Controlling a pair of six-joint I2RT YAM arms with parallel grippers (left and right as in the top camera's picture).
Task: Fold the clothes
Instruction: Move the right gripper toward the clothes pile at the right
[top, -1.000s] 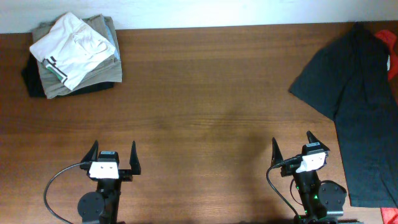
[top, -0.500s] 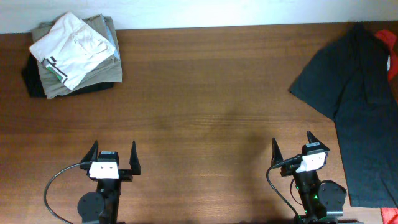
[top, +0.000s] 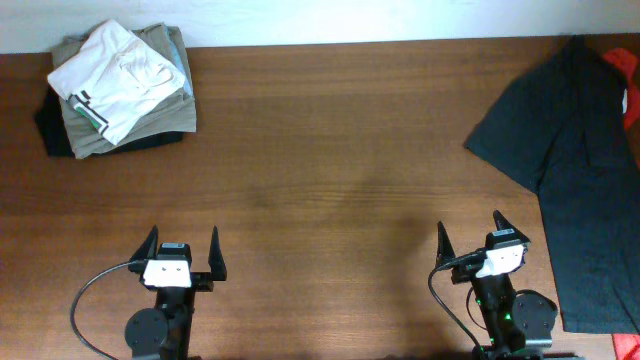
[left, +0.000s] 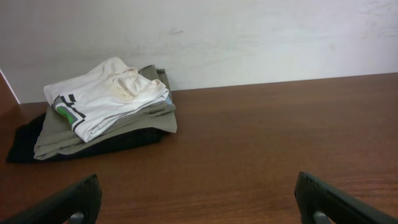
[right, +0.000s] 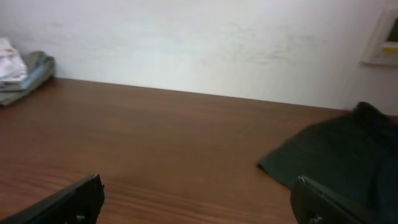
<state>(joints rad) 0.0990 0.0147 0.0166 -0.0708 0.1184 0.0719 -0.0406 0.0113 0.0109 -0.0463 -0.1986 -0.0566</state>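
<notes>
The charcoal-black T-shirt (top: 575, 170) lies rumpled along the table's right side, running from the far edge to the near edge. No white letters show on it. It also shows at the right of the right wrist view (right: 336, 162). My left gripper (top: 181, 252) is open and empty at the near left. My right gripper (top: 474, 239) is open and empty at the near right, just left of the shirt. Both sets of fingers are spread wide over bare wood in the wrist views, the left (left: 199, 202) and the right (right: 196, 199).
A stack of folded white and khaki garments (top: 115, 88) sits at the far left corner, also in the left wrist view (left: 102, 106). A red-orange shirt (top: 628, 80) peeks out at the far right edge. A white wall runs along the far side.
</notes>
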